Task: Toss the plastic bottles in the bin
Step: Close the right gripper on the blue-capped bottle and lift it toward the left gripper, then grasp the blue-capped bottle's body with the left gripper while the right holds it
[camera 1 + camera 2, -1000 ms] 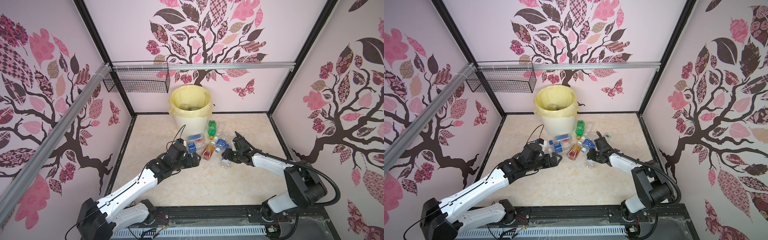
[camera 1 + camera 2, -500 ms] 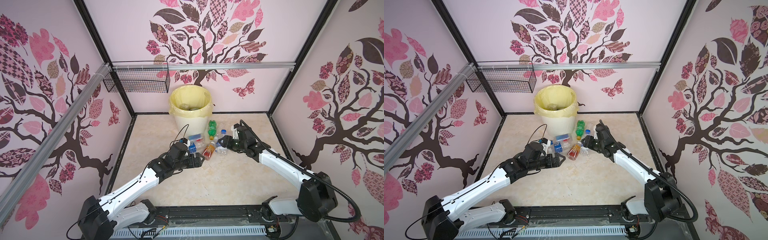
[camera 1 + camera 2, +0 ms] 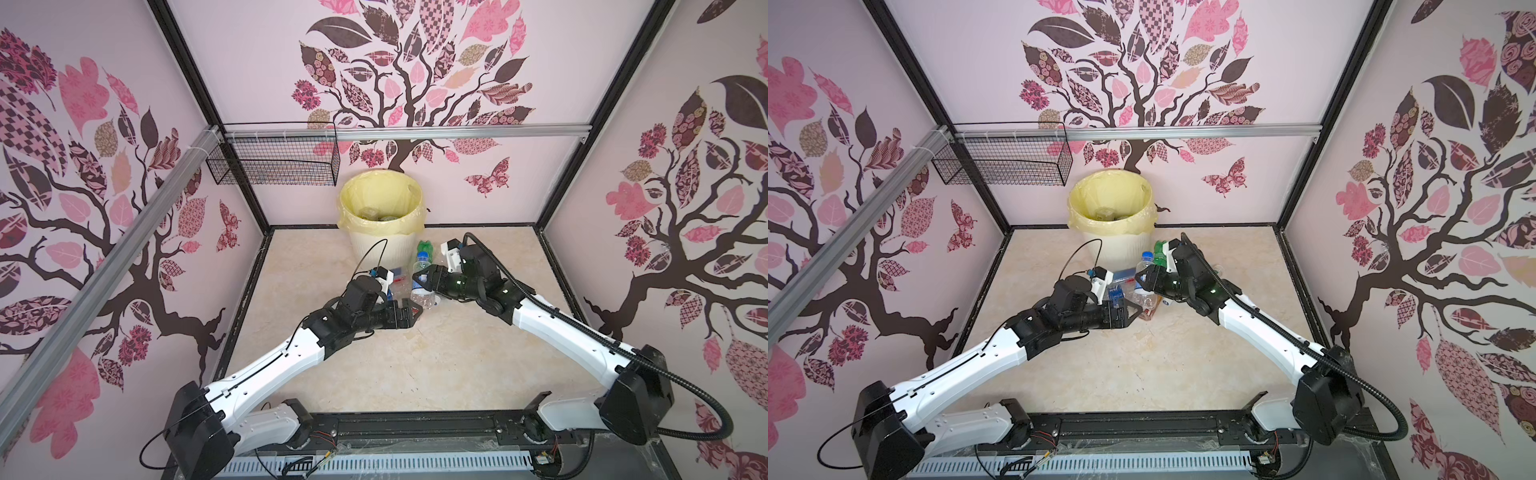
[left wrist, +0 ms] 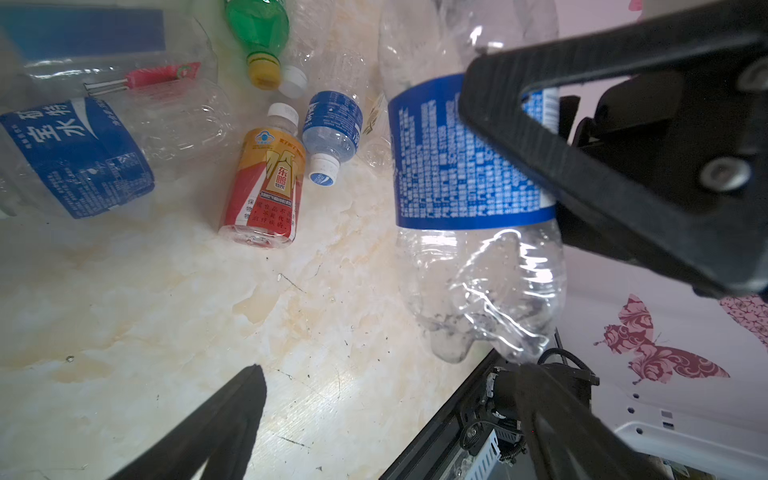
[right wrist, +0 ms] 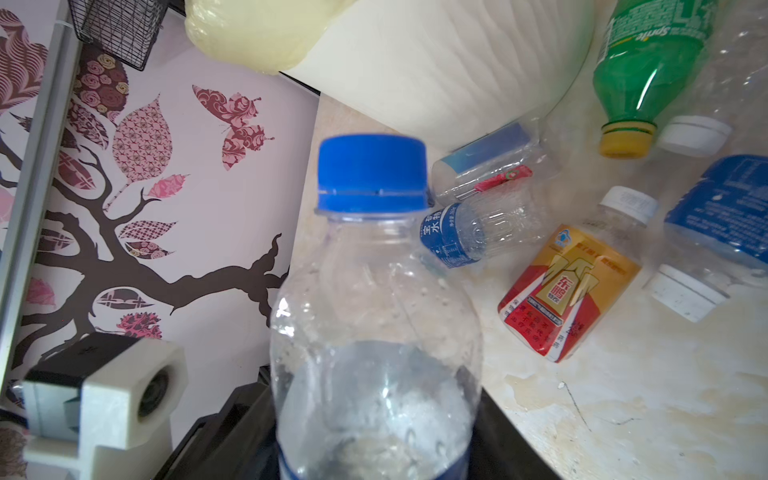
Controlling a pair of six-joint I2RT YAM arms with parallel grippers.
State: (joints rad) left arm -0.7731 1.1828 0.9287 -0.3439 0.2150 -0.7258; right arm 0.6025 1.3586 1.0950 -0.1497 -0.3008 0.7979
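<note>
Plainly, the right end effector (image 3: 420, 283) is closed on a clear bottle (image 3: 422, 272). Its fingers (image 4: 615, 158) pinch across the blue label, as the left wrist view shows, and the base hangs clear of the bench (image 3: 415, 365). In both top views the bottle's long axis runs from 6 to 12 o'clock, with the blue cap (image 5: 372, 174) at the 12 end, so I judge it close to upright. What matters for the coming throw is the bin (image 3: 397, 249). It stands at about 11 o'clock from the held bottle, near but not touching, and its bag-lined rim sits well above the cap. The right arm is the one carrying the load and the one nearer the rim, but it is bringing the bottle to the open left gripper, so I judge the throw to be the left arm's job: take the bottle over, swing toward 11 and let go over the opening. The left end effector (image 3: 413, 311) hovers at about 7 o'clock from the held bottle, just beside its base, with its jaws spread wide and nothing between them. The loose bottles (image 4: 332, 129) lie on their sides on the bench between the two arms and the bin. Among them are an amber bottle (image 4: 264, 183) and a green bottle (image 4: 257, 25), but the left arm looks set to take the held bottle by its base, not one of these.
</note>
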